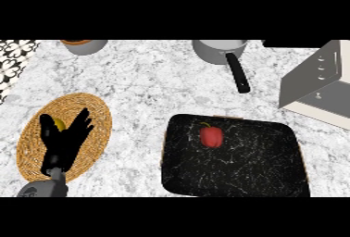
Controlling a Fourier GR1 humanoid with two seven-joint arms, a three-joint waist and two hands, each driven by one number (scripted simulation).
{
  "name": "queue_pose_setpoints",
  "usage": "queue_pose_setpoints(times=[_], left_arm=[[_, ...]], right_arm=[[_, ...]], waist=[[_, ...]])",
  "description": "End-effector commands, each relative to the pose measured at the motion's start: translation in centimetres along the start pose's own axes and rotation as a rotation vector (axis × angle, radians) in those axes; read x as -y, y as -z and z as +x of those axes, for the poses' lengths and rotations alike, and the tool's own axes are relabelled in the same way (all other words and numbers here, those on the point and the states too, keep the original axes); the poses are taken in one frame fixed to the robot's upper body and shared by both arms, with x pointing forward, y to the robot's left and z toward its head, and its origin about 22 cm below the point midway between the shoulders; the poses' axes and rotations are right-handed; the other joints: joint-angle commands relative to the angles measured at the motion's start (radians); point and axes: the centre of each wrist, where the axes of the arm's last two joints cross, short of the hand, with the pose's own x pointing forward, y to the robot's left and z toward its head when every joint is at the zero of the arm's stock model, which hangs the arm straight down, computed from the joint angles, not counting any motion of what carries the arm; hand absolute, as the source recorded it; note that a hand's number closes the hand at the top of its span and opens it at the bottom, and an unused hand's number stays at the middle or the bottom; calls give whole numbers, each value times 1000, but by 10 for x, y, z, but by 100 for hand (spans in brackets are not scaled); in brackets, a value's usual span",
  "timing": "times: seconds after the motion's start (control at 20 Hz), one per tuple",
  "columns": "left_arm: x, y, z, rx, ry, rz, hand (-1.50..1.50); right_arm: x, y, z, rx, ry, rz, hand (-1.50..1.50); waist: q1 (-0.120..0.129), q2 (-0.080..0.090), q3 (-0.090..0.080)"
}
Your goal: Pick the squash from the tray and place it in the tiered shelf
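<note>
Marbled worktop (137,83) seen from my head: my left hand (63,141) hangs spread open over the wicker tray (96,115), holding nothing, the yellow squash (60,124) just beneath. Grasp not yet made; tiered shelf (318,83) waits far right.

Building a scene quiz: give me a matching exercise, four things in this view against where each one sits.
Things:
1. red pepper
2. left hand
3. pot
4. shelf

Places:
A. right edge of the counter
B. over the woven tray on the left
C. on the black slab
D. top centre, black handle pointing toward the viewer

Pairs: 1-C, 2-B, 3-D, 4-A
</note>
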Motion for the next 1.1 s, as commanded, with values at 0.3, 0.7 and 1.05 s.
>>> queue_pose_setpoints(times=[0.3,0.7,1.05], left_arm=[[10,-3,3,-13,-5,-7,0],[3,0,-9,-29,-14,-12,0],[0,1,1,-12,2,12,0]], right_arm=[[-17,47,-39,-14,-17,-1,150],[-72,60,-46,35,-10,-22,150],[-63,76,-31,74,-20,-7,150]], waist=[[4,1,0],[-1,1,0],[1,0,-1]])
